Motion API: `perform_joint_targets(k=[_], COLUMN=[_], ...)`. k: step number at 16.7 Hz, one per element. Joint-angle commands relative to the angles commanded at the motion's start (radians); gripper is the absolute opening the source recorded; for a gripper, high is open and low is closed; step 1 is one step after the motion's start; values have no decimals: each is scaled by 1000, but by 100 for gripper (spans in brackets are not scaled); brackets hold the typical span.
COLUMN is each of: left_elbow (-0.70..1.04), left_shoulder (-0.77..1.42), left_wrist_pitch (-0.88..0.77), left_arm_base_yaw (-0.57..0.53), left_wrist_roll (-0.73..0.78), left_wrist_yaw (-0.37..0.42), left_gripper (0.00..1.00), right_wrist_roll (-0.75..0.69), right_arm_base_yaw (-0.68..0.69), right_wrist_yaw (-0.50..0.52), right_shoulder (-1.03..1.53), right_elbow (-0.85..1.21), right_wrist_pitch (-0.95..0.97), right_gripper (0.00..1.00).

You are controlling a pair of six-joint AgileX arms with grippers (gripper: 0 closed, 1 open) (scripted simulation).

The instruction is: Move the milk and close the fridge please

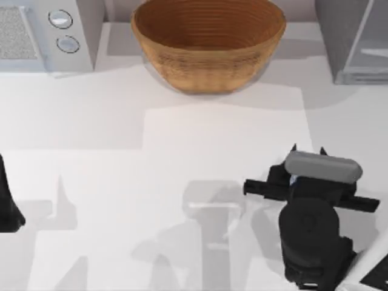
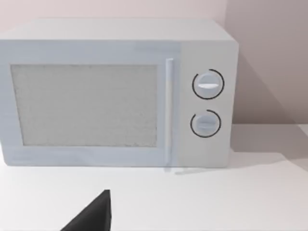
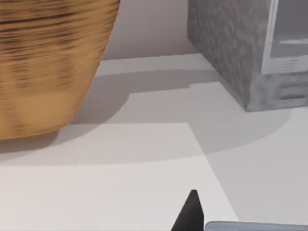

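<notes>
- Right arm (image 1: 312,236) reaches in over the near right part of the bench (image 1: 109,115), pointing towards the back.
- Right gripper (image 1: 308,150) hangs over open bench surface, in front of and a little left of the fridge (image 1: 348,36), well apart from it.
- Grey block (image 1: 323,167) sits at the jaws of the right gripper and covers what is under it.
- Right jaws: cannot tell how far open they are, or whether they hold anything.
- Right wrist view: a pale blue-grey sliver (image 3: 255,226) lies just beside the gripper's dark tip. Cannot tell whether this is the milk.
- Fridge stands at the back right corner of the bench. In the right wrist view its speckled dark-grey side faces the bowl side, with the lighter door panel (image 3: 288,38) on the adjoining face. Cannot tell whether the door is fully shut.
- Wicker bowl (image 1: 208,42) stands upright at the back centre, between the fridge and the white appliance (image 1: 45,33), touching neither.
- White appliance with two round knobs (image 1: 63,31) occupies the back left corner, door closed in the left wrist view.
- Left arm (image 1: 7,203) is parked at the left edge of the bench, its camera facing the white appliance.
- Left gripper (image 2: 94,216) shows as a dark wedge above bare bench. Left jaws: cannot tell their state.
</notes>
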Motion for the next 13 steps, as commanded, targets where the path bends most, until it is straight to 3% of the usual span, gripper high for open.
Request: perform_joint_targets(k=[3,10,13], left_elbow=[0,0,0], left_shoulder=[0,0,0], left_wrist_pitch=[0,0,0], left_arm_base_yaw=[0,0,0], left_wrist_roll=[0,0,0], left_wrist_yaw=[0,0,0], left_gripper=[100,100,100], right_wrist_roll=[-48,-169,-205], right_arm_base_yaw=[-151,-609,-771], right_wrist_yaw=[-182,-758,-941], right_shoulder=[-76,-317,-404], right_elbow=[-3,-18,-29], right_wrist_pitch=[-24,-109,-146], right_gripper=[0,0,0])
